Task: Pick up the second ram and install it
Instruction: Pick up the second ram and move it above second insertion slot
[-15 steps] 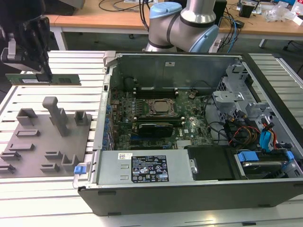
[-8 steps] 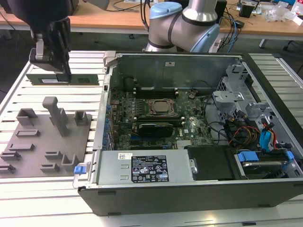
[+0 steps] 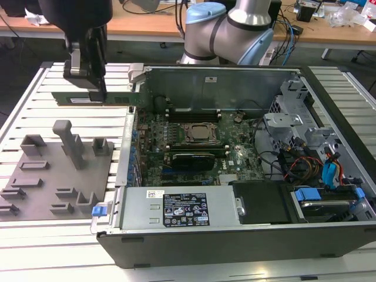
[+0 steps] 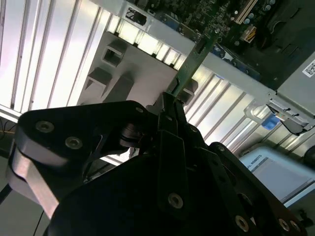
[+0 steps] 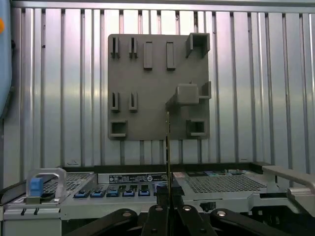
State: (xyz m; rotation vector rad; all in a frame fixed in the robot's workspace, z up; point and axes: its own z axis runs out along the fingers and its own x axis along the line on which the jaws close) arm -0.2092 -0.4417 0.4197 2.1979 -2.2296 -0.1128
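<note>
- The ram stick (image 3: 120,97), a thin green board, was held level and on its long edge, just outside the computer case (image 3: 235,247) at the case's far corner on the exterior view's left.
- One end of the stick reached close to that corner of the case; the other end pointed away from it.
- In both wrist views the ram stick (image 4: 197,54) (image 5: 168,142) showed edge-on, as a narrow strip running out from between the fingers.
- The tool (image 3: 98,93) was clamped on the stick near its middle, gripping from above, with one black finger pressed to each flat face.
- In both wrist views the tool (image 4: 170,105) (image 5: 168,201) had its fingers drawn in tight against the board.
- The stick touched nothing but the tool and hung clear of the slatted metal tabletop (image 3: 59,235).
- A grey plate (image 3: 70,176) with raised blocks and small pockets lay flat on the tabletop beside the case, on the exterior view's left, nearer the camera than the stick.
- The same grey plate (image 5: 152,108) (image 4: 142,73) showed beyond the stick in both wrist views.
- The case lay open on its side, with the green mainboard (image 3: 235,158) bare inside it.
- A blue latch (image 3: 101,208) sat at the case's near corner, on the side facing the plate.
- The robot arm (image 3: 241,23) rose behind the far wall of the case.
</note>
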